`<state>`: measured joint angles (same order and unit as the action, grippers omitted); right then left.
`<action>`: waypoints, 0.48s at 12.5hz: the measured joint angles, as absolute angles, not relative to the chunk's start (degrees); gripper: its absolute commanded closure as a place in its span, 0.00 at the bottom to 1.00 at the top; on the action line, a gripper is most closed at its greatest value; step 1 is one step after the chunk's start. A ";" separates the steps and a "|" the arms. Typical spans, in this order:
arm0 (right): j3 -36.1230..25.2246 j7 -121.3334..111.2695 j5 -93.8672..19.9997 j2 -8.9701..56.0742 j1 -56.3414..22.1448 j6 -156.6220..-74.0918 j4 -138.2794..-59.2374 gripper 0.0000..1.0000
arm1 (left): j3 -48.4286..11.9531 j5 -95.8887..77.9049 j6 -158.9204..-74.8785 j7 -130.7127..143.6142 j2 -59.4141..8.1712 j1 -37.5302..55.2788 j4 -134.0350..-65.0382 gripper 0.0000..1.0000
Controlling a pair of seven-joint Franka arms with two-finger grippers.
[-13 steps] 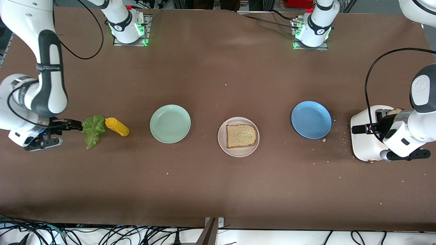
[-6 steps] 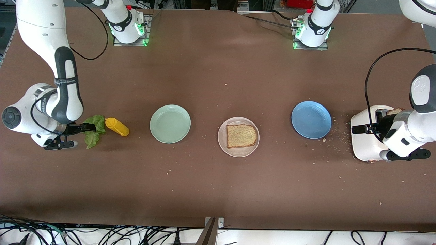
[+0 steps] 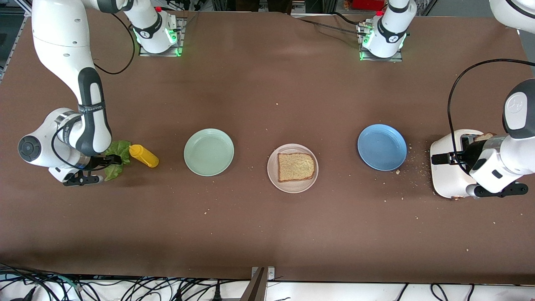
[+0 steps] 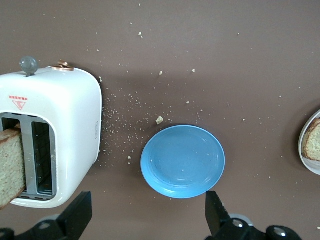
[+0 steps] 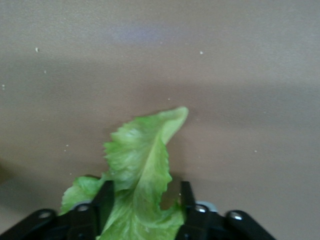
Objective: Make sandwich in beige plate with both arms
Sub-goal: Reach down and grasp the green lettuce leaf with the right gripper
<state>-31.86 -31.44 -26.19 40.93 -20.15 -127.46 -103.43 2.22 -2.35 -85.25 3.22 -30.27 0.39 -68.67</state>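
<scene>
A ruffled green lettuce leaf (image 3: 118, 149) lies on the table at the right arm's end, beside a yellow bottle (image 3: 144, 156). My right gripper (image 3: 109, 160) is low over the leaf. In the right wrist view the lettuce (image 5: 137, 160) runs between the fingers (image 5: 105, 197) of that gripper (image 5: 145, 194), which stand partly drawn in, open, with a dark gap at one side. The beige plate (image 3: 275, 177) holds one bread slice (image 3: 296, 167). Another slice (image 4: 10, 165) stands in the toaster (image 4: 65, 115). My left gripper (image 4: 147, 215) hangs open, holding nothing, by the toaster (image 3: 449, 175).
A mint-green plate (image 3: 209, 151) sits between the yellow bottle and the beige plate. A blue plate (image 3: 381, 147) lies between the beige plate and the toaster. Crumbs are scattered round the toaster and the blue plate (image 4: 182, 161).
The right arm has swung in toward the lettuce, bringing its gripper over the leaf, and its fingers have narrowed around it. The left arm has not moved.
</scene>
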 measured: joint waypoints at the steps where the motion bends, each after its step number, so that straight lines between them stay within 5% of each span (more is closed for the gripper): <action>1: -31.52 -31.45 -26.31 40.90 -20.15 -127.43 -103.42 1.00 | 2.22 -2.35 -85.25 3.22 -30.27 0.39 -68.67 0.00; 6: -31.36 -31.51 -26.39 40.65 -20.11 -126.89 -101.93 1.00 | 2.22 -2.35 -85.25 3.22 -30.27 0.39 -68.68 0.00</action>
